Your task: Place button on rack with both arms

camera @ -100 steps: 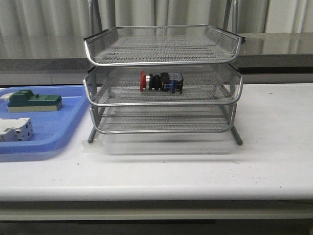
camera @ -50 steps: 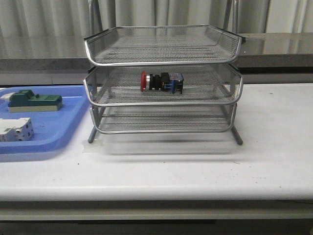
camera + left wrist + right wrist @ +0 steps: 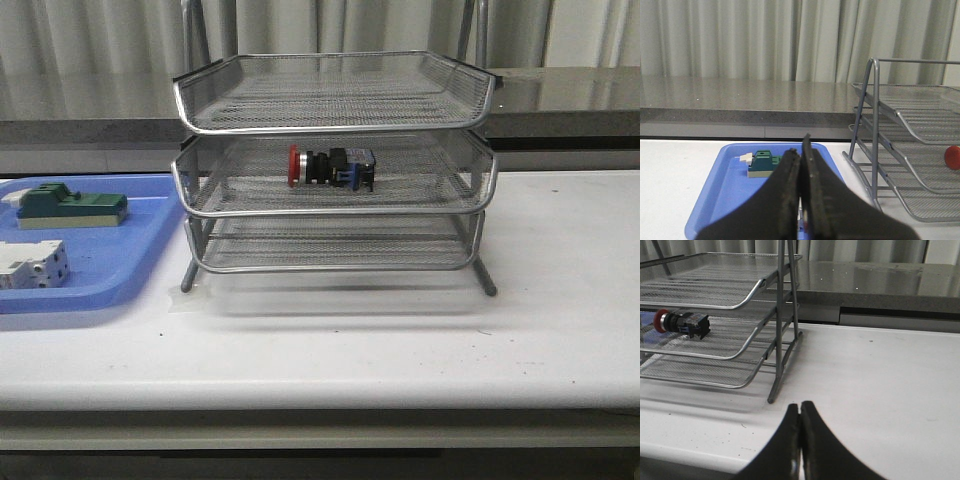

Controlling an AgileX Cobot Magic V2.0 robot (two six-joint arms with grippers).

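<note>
The button (image 3: 330,166), with red cap, black body and blue rear block, lies on its side on the middle tier of the silver wire rack (image 3: 200,105). It also shows in the right wrist view (image 3: 682,323), and its red cap shows in the left wrist view (image 3: 953,157). My left gripper (image 3: 801,150) is shut and empty, above the near edge of the blue tray, left of the rack (image 3: 900,120). My right gripper (image 3: 800,407) is shut and empty, above the white table to the right of the rack (image 3: 755,295). Neither arm shows in the front view.
A flat blue tray (image 3: 110,280) lies left of the rack, holding a green-topped block (image 3: 70,207) and a white circuit breaker (image 3: 32,265). The tray (image 3: 715,200) and block (image 3: 762,164) show in the left wrist view. A grey ledge (image 3: 560,95) runs behind the table.
</note>
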